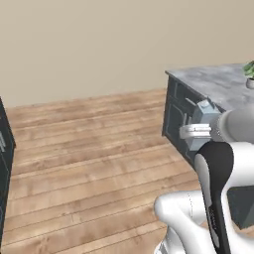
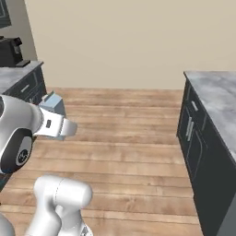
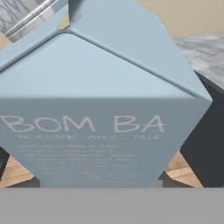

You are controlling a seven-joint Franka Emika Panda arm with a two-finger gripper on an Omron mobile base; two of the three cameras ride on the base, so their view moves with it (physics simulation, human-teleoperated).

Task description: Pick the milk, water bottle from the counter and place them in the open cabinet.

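Milk (image 3: 105, 113) rides in the gripper (image 1: 194, 131), whose jaws are closed on the carton, held in the air over the wooden floor (image 1: 89, 163) just off the counter (image 1: 218, 84). Transport is the step in hand; the fingers themselves are probably hidden behind the carton. Next, the robot must find and reach the open cabinet.

arm: folded, raised | claw (image 2: 57, 120): clamped on milk (image 3: 100, 109)
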